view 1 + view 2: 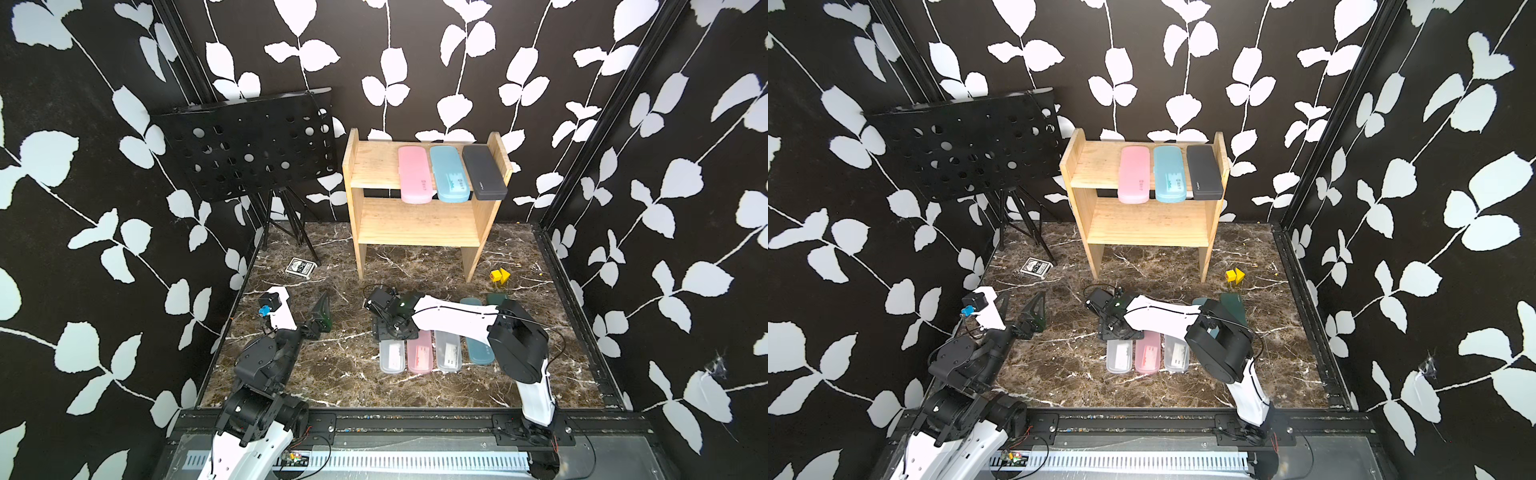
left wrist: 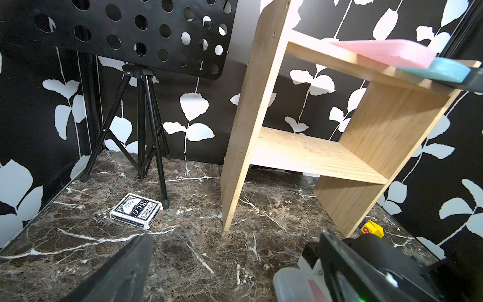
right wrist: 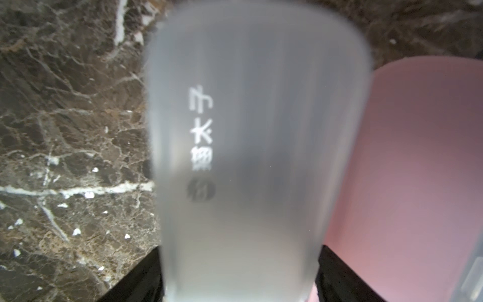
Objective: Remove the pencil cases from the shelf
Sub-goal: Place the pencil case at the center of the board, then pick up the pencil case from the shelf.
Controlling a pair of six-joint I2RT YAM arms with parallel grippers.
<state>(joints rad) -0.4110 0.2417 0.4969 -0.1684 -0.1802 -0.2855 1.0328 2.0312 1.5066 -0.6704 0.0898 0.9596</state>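
Pincer (image 3: 239, 251) of right arm: fingers flank frosted case (image 3: 256, 130) lying flat on table (image 3: 65, 130); clamped or freed cannot be told. Just beside it, pink case (image 3: 418, 170), laid parallel, apparently to keep a tidy row. Well ahead, shelf (image 1: 374, 166) holds three cases (image 1: 449, 173) awaiting removal.

My left arm (image 1: 266, 361) sits folded low, left hand (image 1: 1022, 307) aimed forward, fingers (image 2: 122, 272) spread wide. Right arm (image 1: 457, 316) reaches across to centre, wrist bent, right hand (image 1: 392, 330) pointing straight down. I can't tell its grip from here.
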